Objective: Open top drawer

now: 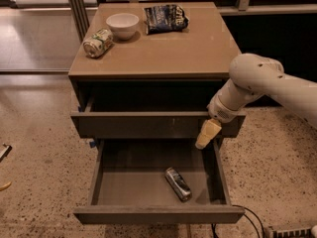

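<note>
**A:** Where is the top drawer?

**B:** The top drawer sits just under the desk's front edge, out only a little. The bottom drawer juts much farther, with a can lying in it.

**A:** And the end effector?

**B:** The end effector hangs against the drawer front near the desk's front right corner. Whether its fingers are apart or together, I cannot tell.

**A:** Any advice?

**B:** Pull straight out, square to the front edge. Tugging from one end could skew and jam it.
</note>
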Available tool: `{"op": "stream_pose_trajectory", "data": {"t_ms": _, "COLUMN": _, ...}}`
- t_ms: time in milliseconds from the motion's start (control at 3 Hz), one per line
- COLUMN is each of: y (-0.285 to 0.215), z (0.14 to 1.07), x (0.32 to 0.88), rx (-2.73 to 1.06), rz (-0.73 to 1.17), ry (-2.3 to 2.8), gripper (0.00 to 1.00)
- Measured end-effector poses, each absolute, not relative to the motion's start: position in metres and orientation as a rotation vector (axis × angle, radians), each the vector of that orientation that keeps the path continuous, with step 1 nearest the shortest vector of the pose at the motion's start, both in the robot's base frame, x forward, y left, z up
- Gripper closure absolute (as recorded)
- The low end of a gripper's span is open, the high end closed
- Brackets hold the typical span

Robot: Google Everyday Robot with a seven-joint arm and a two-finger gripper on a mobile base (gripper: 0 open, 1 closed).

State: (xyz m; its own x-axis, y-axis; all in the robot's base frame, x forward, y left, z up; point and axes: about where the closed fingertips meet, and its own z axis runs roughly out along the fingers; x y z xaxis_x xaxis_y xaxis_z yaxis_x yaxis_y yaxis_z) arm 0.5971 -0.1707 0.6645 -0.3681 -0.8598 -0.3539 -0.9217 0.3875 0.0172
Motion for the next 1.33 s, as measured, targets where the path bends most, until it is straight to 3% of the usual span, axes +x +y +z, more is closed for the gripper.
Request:
{"op": "stream_pose_trajectory", "data": {"t_ms": 333, "y": -0.180, "z": 0.656, "x": 0.567, "rx": -1.610, "rz": 0.344, "ry": 2.385, "gripper": 0.08}}
{"op": "stream_pose_trajectory", "data": {"t_ms": 1333, "y": -0.191, "z": 0.660, "x": 0.538, "rx": -1.640, "rz": 0.363, "ry": 2.407, "gripper": 0.78}}
